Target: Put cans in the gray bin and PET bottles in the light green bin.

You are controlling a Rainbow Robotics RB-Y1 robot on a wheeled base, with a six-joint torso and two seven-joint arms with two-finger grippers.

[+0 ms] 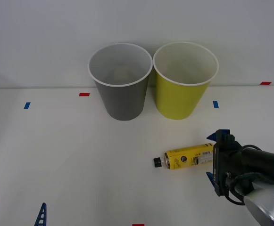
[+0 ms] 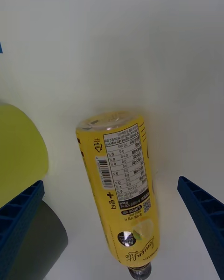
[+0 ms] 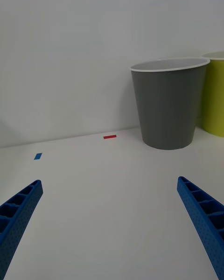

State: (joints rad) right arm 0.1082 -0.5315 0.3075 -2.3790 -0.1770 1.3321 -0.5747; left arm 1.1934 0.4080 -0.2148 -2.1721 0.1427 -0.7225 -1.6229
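Observation:
The gray bin (image 1: 123, 101) and the light green bin (image 1: 179, 101) stand side by side at the back of the table, both upright. A PET bottle (image 1: 188, 157) with a yellow label lies on its side in front of the light green bin, its black cap pointing left. My right gripper (image 1: 214, 159) is open at the bottle's base end, one finger on each side of it. In the right wrist view the PET bottle (image 2: 122, 186) lies between the fingers of the right gripper (image 2: 109, 182). My left gripper (image 1: 15, 213) rests open at the near left. Cans are out of view.
Small blue tape marks (image 1: 27, 105) and red tape marks (image 1: 84, 94) dot the white table. A wall rises just behind the bins. In the left wrist view the gray bin (image 3: 168, 107) stands ahead, with the light green bin (image 3: 215, 98) beside it.

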